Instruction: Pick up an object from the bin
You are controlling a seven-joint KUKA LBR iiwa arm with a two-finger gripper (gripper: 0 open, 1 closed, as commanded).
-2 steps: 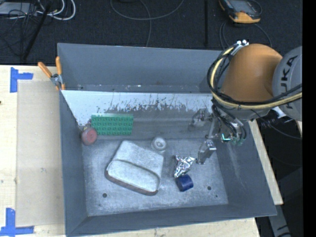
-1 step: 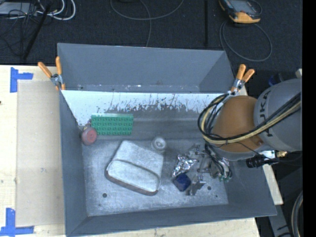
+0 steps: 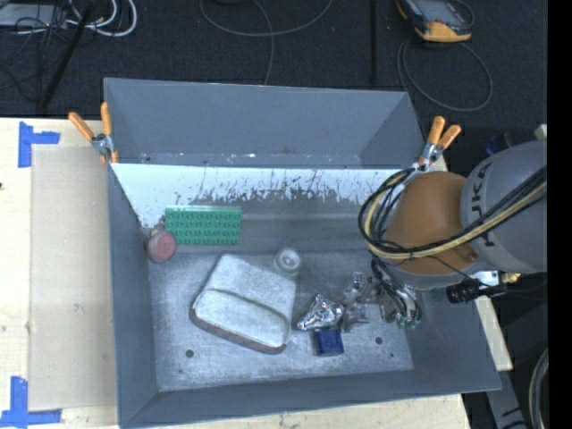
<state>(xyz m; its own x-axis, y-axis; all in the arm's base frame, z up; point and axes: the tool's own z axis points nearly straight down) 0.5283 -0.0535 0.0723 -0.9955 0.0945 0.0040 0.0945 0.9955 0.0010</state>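
The claw is down inside the grey metal bin, toward 4 o'clock on the floor, under the arm's orange cover and its looped cables. The metal parts at its tip run together against the dark floor, so I cannot tell whether it is open or closed, and I can make out nothing gripped in it.

Nearest to it is a small crumpled silvery piece, like balled foil, lying just at the claw's 9 o'clock; whether the two touch I cannot say. A little blue block sits just beside that piece, at its 5 o'clock. Everything else lies well apart from the claw:
- a grey oblong pad with a dark rim, flat near the middle of the floor
- a small clear round cap at the pad's 1 o'clock
- a green studded plate at 10 o'clock, against the back wall
- a pink disc just at the plate's 8 o'clock corner

As I judge it, the pick is at an early stage. The arm is lowered to the floor next to the silvery piece and the blue block, the likeliest candidates. All the things rest on the floor and none is raised. Closing on one thing, lifting it and carrying it clear of the rim are all left to do.
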